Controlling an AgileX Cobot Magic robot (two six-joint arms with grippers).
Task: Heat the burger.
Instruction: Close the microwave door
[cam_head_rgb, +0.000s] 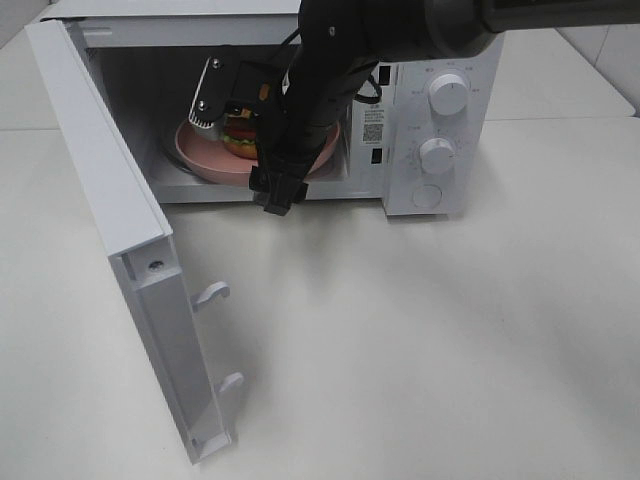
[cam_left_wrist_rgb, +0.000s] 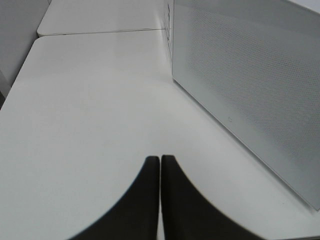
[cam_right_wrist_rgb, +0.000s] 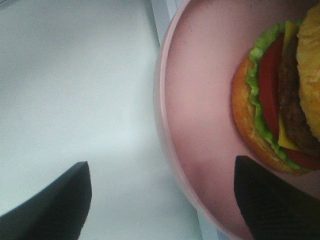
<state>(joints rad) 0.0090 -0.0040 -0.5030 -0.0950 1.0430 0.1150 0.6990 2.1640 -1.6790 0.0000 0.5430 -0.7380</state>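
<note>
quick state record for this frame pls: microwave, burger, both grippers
microwave door: open wide
plate: pink, inside the microwave
burger: on the plate, not gripped
right gripper: open, at the front edge of the microwave, one finger on either side of the plate rim
left gripper: shut, empty, over the table

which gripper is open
The right gripper: its fingers stand wide apart around the rim of the pink plate, while the left gripper has them pressed together.
</note>
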